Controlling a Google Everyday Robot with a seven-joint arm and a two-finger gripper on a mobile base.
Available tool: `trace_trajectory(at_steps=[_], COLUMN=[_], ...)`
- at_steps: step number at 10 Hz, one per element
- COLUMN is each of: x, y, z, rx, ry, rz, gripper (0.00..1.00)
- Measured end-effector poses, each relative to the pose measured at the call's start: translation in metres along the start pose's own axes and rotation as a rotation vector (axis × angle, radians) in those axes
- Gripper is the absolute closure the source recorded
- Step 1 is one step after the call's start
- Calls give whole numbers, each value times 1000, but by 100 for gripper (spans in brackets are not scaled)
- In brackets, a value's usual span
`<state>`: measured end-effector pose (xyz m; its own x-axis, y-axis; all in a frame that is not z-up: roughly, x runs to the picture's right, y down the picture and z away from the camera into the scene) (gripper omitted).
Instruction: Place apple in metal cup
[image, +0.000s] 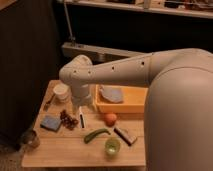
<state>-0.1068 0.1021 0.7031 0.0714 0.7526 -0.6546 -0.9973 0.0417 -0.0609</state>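
Note:
The apple (110, 118), small and orange-red, rests on the wooden table (65, 154) just in front of the yellow bin. The metal cup (31, 139) stands at the table's front left corner, dull and brownish. My gripper (81, 118) points down at the table between the grapes and the apple, about a hand's width left of the apple and well right of the metal cup. Its fingers stand open with nothing between them. My white arm crosses the view from the right and hides part of the table's back.
A white cup (62, 92) stands at the back left, with a utensil (48, 103) beside it. A blue sponge (50, 123), dark grapes (69, 120), a green pepper (96, 134), a green cup (112, 146) and a dark bar (124, 135) lie around. The yellow bin (131, 106) holds a grey cloth (111, 94).

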Motion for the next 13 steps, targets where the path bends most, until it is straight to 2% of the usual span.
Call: trace_trajectory(at_steps=[7, 9, 10, 11, 13], x=[0, -3, -11, -17, -16], y=[0, 1, -2, -17, -41], z=[0, -4, -9, -14, -23], rx=[0, 11, 5, 1, -30], ry=[-1, -5, -15, -35, -85], rz=[-1, 3, 19, 41, 66], gripper=[35, 35, 35, 35, 35])
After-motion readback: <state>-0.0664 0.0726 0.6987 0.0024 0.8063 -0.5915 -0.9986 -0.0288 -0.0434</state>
